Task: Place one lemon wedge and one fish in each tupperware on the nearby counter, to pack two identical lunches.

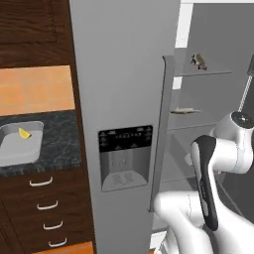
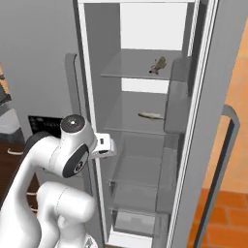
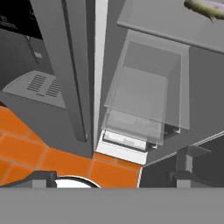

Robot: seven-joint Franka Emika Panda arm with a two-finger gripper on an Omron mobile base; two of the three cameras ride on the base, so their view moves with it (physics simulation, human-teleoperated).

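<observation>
Inside the open fridge, one fish (image 2: 158, 65) lies on the upper glass shelf and a second fish (image 2: 151, 116) on the shelf below; they also appear as the upper fish (image 1: 199, 60) and the lower fish (image 1: 184, 110). The lower fish's head (image 3: 205, 8) shows at the top right of the hand view. My gripper (image 3: 114, 171) is open and holds nothing, pointing down at the fridge's bottom drawers and the floor. On the counter (image 1: 54, 149) at the left stands a tupperware (image 1: 15, 154) with a lemon wedge (image 1: 24, 133) in it.
The closed fridge door with its dispenser panel (image 1: 124, 156) and tall handle (image 1: 159, 134) stands between the counter and the open compartment. The open door (image 2: 227, 97) is on the right. Clear drawers (image 3: 144, 100) sit low in the fridge above the orange tile floor (image 3: 26, 148).
</observation>
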